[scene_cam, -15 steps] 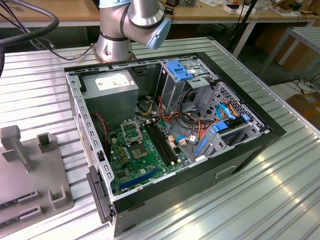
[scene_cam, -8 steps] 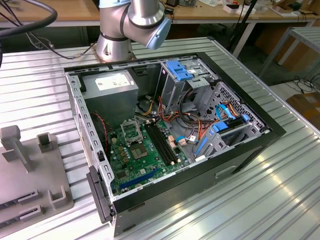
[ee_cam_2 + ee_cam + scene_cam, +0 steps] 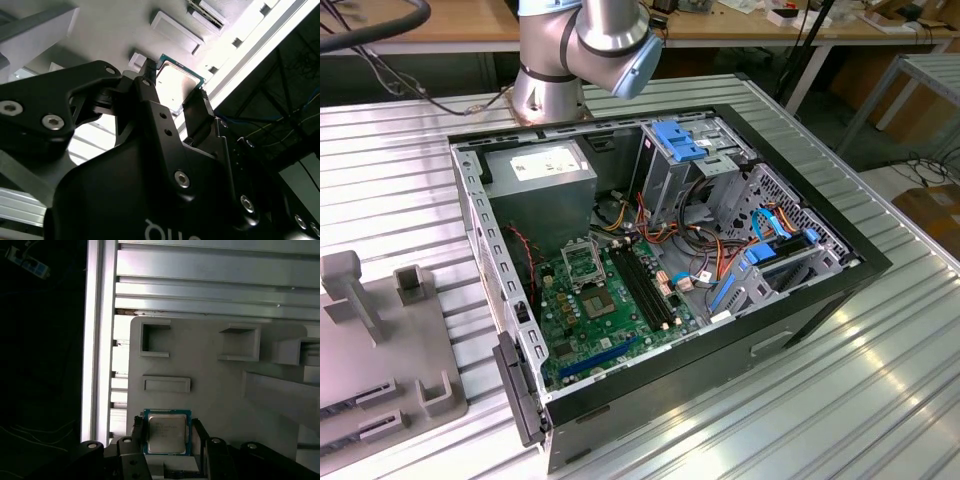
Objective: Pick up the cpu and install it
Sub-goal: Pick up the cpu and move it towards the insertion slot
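Cpu (image 3: 166, 432), pale face up, sits clamped at two opposite edges between your gripper's (image 3: 169, 440) black fingers (image 3: 139, 436); you see this hold in both wrist views. Behind it lies the grey fixture plate (image 3: 210, 390) on the ribbed aluminium table (image 3: 200, 270). In the exterior view, the open computer case (image 3: 820, 290) rests on that table, with its socket frame (image 3: 582, 263) on the green board (image 3: 620, 330).

On my feed the cpu (image 3: 166, 432) reads pale silvery-tan with a teal-green rim, the gripper (image 3: 168, 440) plain black, the tray (image 3: 210, 385) flat light grey. Over in the exterior view: green motherboard (image 3: 590, 320), bright blue drive bracket (image 3: 675, 140), ribbed silver table (image 3: 820, 400).
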`<state>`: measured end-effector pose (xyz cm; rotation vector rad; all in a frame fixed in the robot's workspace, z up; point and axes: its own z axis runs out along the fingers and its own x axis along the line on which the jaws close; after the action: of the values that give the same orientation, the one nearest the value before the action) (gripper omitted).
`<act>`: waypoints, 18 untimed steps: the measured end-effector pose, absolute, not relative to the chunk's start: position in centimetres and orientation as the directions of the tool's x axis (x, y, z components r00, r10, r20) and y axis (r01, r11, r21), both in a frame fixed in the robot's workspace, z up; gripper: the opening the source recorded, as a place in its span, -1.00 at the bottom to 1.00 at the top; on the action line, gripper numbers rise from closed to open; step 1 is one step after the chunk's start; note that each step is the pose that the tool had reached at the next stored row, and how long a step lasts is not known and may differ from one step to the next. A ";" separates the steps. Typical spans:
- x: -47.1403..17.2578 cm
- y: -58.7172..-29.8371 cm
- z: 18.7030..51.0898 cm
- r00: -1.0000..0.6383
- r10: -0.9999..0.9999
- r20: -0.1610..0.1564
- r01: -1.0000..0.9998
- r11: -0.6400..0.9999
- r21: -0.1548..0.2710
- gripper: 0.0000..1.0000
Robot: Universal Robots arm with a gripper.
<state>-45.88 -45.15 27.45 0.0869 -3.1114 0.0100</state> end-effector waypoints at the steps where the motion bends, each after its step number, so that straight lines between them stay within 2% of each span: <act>1: -45.9 -45.2 27.6 -0.998 -0.056 0.029 -0.056 0.998 -0.006 -0.05; 18: -45.9 -45.2 29.8 -0.998 -0.056 0.032 -0.056 0.998 -0.005 -0.05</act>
<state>-45.87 -45.15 29.84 0.0867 -3.1082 0.0098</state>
